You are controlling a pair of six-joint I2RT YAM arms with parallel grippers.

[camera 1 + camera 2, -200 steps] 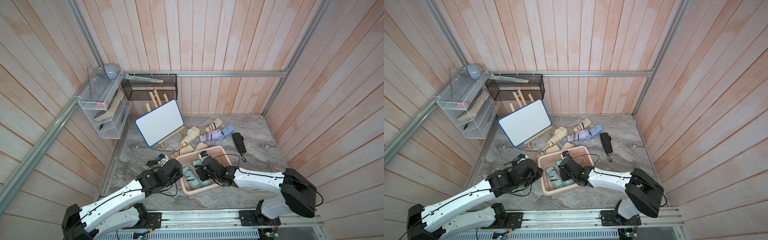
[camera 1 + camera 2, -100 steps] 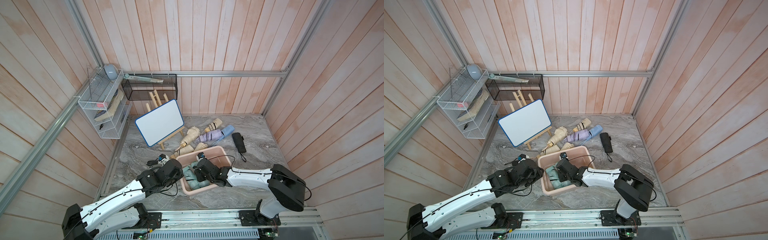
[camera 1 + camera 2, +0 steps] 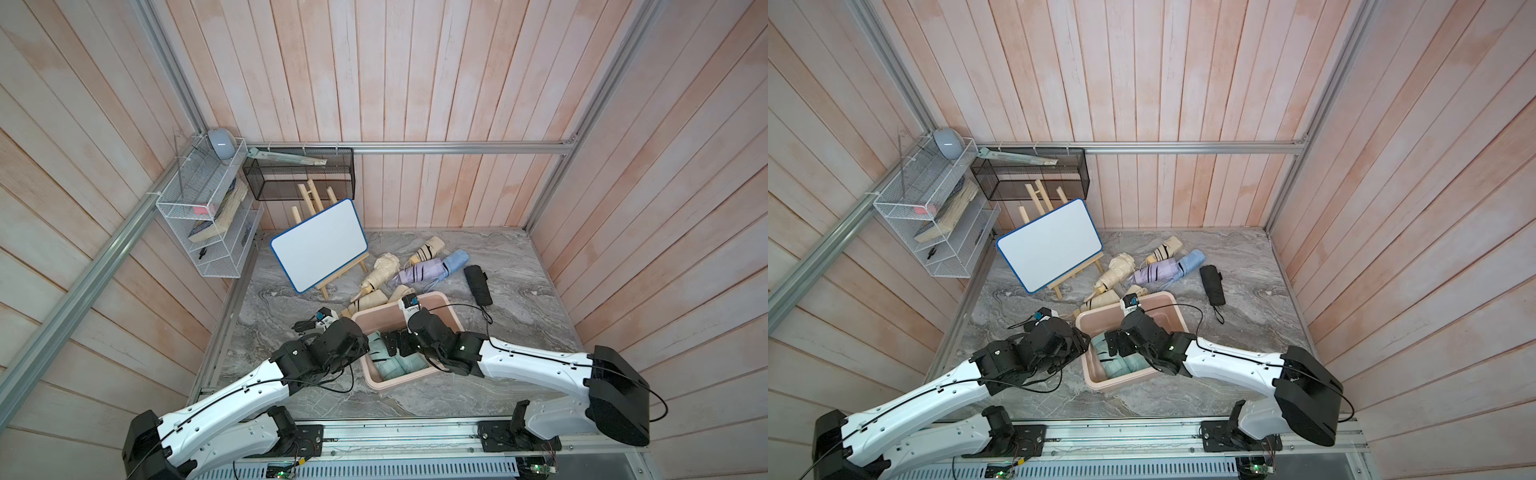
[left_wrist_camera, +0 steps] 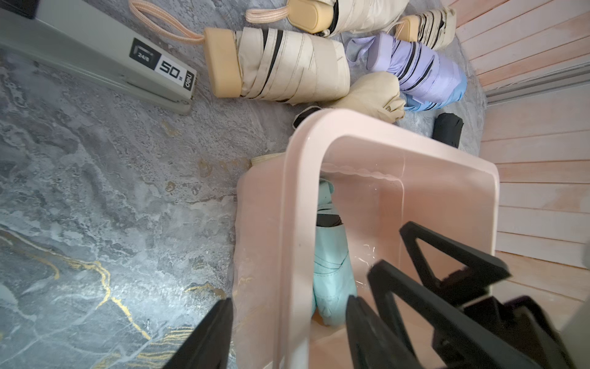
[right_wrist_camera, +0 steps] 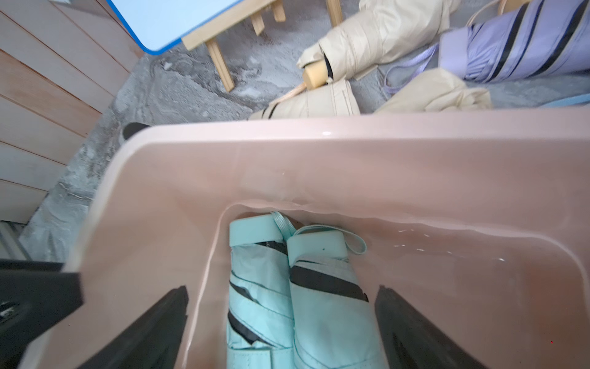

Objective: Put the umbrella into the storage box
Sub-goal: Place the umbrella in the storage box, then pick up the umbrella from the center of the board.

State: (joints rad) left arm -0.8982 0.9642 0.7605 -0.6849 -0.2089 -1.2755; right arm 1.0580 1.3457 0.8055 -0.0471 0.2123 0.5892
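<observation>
**2 mint umbrellas in the box, both grippers open**

The mint umbrellas [image 5: 325, 303] lie folded side by side on the floor of the storage box [image 5: 319, 134], against its left wall, handles toward the far end. In both top views they show as a pale green patch [image 3: 409, 365] [image 3: 1125, 365] in the near left part of the pink tub [image 3: 432, 296] [image 3: 1121, 383].

The right gripper [image 5: 282, 290] hangs inside the box just above them. Its jaws are spread wide, 1 finger on each side of the pair, and they hold nothing.

The left gripper [image 4: 289, 300] straddles the box's left wall, 1 finger outside and 1 inside. The jaws stand apart, with a gap showing on the inner side, and they grip nothing.

Beyond the far rim, cream umbrellas [image 3: 384, 270] crowd against the box on the marble table [image 3: 519, 332]. A lilac umbrella [image 3: 419, 272] and a blue umbrella [image 3: 455, 259] lie together past them. A black umbrella [image 3: 478, 284] lies apart to the right.

A grey stapler [image 4: 95, 64] rests left of the box. A whiteboard [image 3: 320, 245] leans on a wooden easel farther back.
</observation>
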